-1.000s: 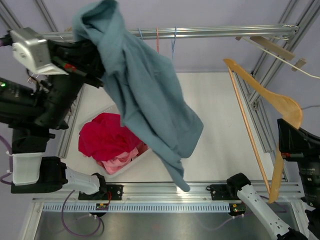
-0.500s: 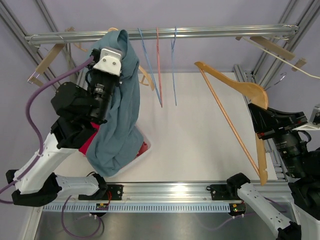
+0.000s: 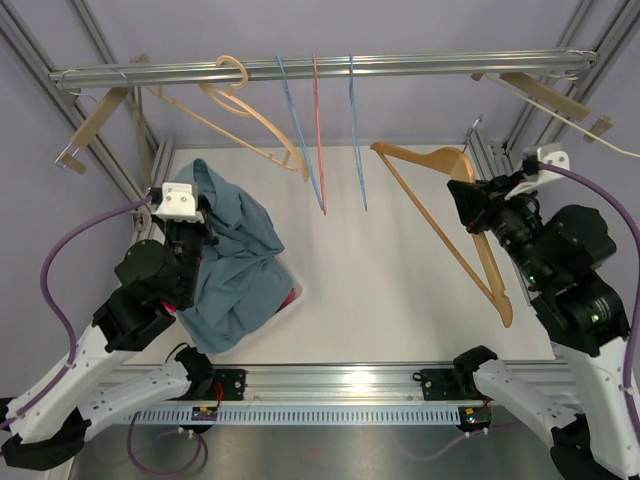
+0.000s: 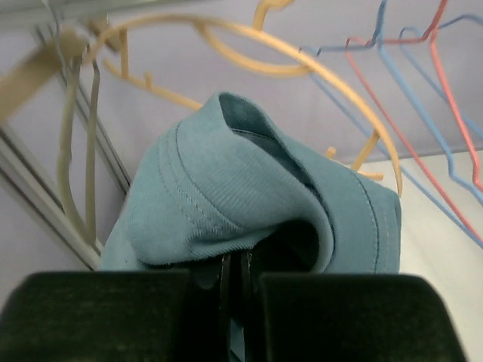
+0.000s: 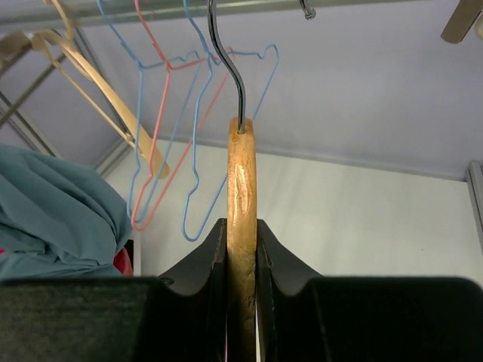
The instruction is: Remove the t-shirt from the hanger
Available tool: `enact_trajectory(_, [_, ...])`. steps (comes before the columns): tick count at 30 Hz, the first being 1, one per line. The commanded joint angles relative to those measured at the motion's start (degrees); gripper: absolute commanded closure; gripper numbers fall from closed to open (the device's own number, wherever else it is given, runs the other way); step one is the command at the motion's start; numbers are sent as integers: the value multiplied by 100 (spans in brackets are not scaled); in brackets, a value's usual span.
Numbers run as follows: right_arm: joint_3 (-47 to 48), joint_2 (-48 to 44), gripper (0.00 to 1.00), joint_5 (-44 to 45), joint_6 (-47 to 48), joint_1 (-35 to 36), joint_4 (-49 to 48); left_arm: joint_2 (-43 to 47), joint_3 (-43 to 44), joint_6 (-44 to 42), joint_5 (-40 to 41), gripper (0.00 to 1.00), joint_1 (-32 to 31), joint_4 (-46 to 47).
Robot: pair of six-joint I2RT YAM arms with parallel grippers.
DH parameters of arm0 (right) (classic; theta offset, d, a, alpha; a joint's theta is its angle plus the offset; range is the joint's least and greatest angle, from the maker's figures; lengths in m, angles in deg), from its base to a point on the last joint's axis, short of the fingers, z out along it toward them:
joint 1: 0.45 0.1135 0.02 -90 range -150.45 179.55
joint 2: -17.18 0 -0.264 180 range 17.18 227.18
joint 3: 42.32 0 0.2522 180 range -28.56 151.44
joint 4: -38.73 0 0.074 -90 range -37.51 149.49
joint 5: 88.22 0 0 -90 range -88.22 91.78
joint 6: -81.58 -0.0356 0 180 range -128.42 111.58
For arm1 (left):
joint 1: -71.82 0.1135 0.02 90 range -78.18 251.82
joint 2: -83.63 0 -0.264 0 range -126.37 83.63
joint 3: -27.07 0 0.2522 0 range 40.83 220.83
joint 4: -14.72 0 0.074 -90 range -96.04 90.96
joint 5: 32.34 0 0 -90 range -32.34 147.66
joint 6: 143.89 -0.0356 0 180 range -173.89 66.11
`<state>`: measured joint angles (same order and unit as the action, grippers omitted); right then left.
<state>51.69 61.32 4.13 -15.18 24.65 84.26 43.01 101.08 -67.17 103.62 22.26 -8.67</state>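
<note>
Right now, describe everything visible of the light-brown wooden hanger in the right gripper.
The light-brown wooden hanger is bare, with no garment on it. It has curved shoulders, a thin straight lower bar and a dark metal hook set into its top. The wood looks smooth and varnished. The right gripper is shut on one shoulder of it, near the hook, holding it tilted above the white table. Nothing else visibly touches it.

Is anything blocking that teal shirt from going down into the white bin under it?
Nothing visible does. The t-shirt, pinched in the left gripper, spreads across the bin, covering most of the red clothes in it. The wooden hanger is bare, off to the right in the right gripper, apart from it.
</note>
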Motion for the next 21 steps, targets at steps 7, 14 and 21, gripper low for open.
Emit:
enact_trajectory(7, [456,1333,100,-93,1018,47,-1013,854,-751,4085,818,100,17,-3048])
enact_trajectory(14, [1589,2720,100,-391,1748,39,-1033,1030,-1664,5527,370,100,17,-3836])
enact_trajectory(21, [2469,3645,100,-972,1696,-93,-1041,1223,-2166,6152,230,67,25,-3889])
